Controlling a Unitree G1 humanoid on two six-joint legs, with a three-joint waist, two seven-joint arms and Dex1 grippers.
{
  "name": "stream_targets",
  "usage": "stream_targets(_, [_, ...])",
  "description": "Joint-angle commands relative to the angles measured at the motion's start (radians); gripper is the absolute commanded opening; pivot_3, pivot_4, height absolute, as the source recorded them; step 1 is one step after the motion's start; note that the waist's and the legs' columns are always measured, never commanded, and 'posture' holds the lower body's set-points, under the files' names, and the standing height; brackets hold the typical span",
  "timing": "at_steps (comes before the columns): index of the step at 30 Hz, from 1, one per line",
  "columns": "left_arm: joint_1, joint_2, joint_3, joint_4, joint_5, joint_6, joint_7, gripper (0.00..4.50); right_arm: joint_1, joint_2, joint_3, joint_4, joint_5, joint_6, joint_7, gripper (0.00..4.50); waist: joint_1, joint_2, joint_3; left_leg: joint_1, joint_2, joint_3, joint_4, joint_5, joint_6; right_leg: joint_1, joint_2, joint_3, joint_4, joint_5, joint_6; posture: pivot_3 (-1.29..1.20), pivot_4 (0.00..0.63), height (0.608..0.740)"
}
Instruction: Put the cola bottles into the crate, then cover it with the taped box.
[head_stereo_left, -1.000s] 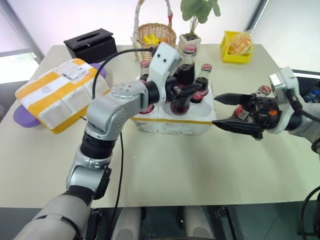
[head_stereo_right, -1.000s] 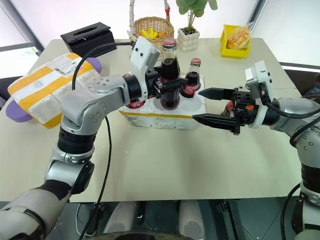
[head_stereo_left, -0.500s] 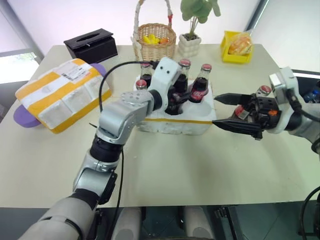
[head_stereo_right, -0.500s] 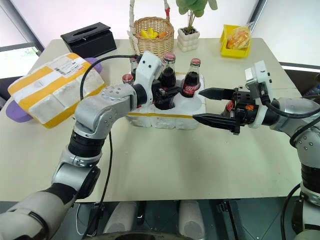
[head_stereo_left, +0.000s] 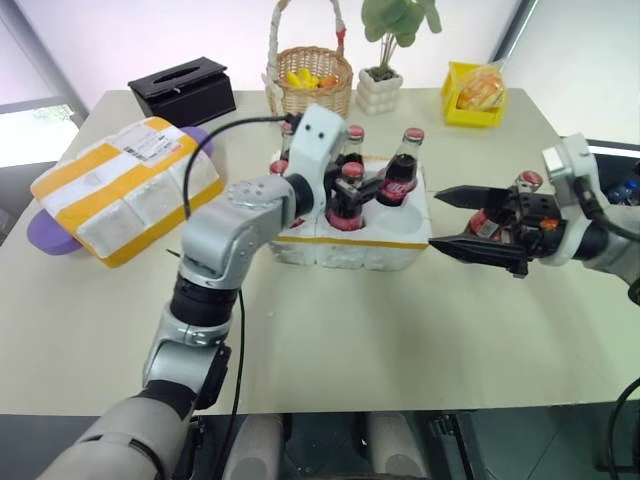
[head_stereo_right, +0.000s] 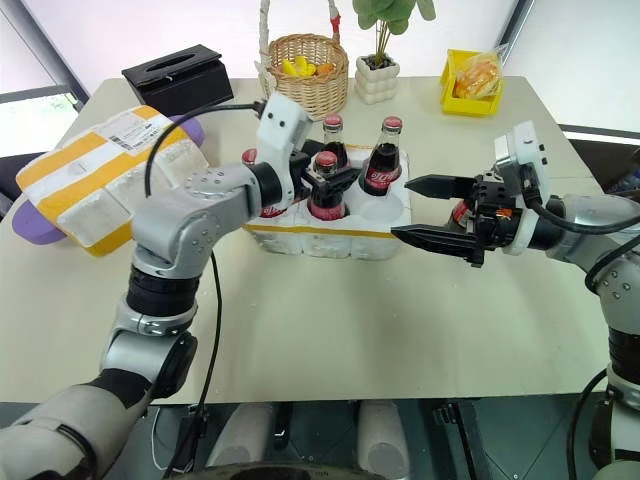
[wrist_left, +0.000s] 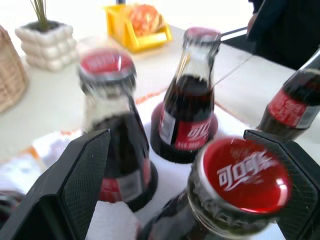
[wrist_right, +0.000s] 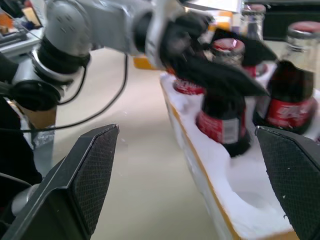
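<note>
The crate (head_stereo_left: 350, 248) is a low white foam tray with a yellow band, standing mid-table. Several cola bottles with red caps stand in its wells. One bottle (head_stereo_left: 345, 195) sits in the front middle well, its cap (wrist_left: 241, 172) between the spread fingers (wrist_left: 82, 180) of my left gripper (head_stereo_left: 347, 188), which is open. The front right well (wrist_right: 255, 200) is empty. My right gripper (head_stereo_left: 433, 222) hangs open just right of the crate, pointing at it. Behind it another bottle (head_stereo_left: 526, 182) stands on the table, partly hidden. The taped box (head_stereo_left: 125, 185) lies at the far left.
A purple pad (head_stereo_left: 45, 232) lies under the taped box. Along the back edge are a black tissue box (head_stereo_left: 182, 88), a wicker basket (head_stereo_left: 308, 75), a potted plant (head_stereo_left: 380, 88) and a yellow bin (head_stereo_left: 475, 95). The near half of the table (head_stereo_left: 330, 340) is bare.
My left gripper brought its bottle down into the front middle well and opened; the bottle now stands there on its own. The right gripper has stayed where it was, open.
</note>
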Motion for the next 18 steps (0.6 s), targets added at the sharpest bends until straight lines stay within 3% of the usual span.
stream_targets(1, [-0.086,0.047,0.084,-0.072,-0.071,0.013,-0.058,4.44,0.028,-0.033,-0.052,0.02,-0.037,-0.044,0.018,4.5,0.0,0.0,0.0,0.0,0.0,0.0,0.0,0.0,0.0,0.0,0.0,0.0,0.0,0.0,0.0,0.0,0.15,0.74])
stream_targets(6, [-0.161,0.122,0.18,-0.086,-0.205,0.025,-0.179,4.44,0.079,-0.061,-0.102,0.078,-0.082,-0.074,0.02,4.5,-0.002,0.0,0.0,0.0,0.0,0.0,0.0,0.0,0.0,0.0,0.0,0.0,0.0,0.0,0.0,0.0,0.15,0.74])
stream_targets(13, [-0.122,0.328,0.34,-0.094,-0.551,0.136,-0.479,4.44,0.209,-0.08,-0.191,0.123,-0.125,-0.094,0.028,4.5,-0.007,0.001,0.0,0.001,0.0,0.0,-0.001,0.0,0.0,0.0,0.0,0.0,0.001,0.0,0.0,0.0,0.15,0.74])
stream_targets(18, [-0.064,0.414,0.325,-0.036,-0.567,0.113,-0.535,4.44,0.264,-0.068,-0.219,0.202,-0.18,-0.13,-0.008,4.5,-0.002,0.001,-0.001,0.003,0.0,0.001,0.001,0.0,0.0,0.003,0.0,0.001,0.001,-0.002,-0.002,0.0,0.15,0.74])
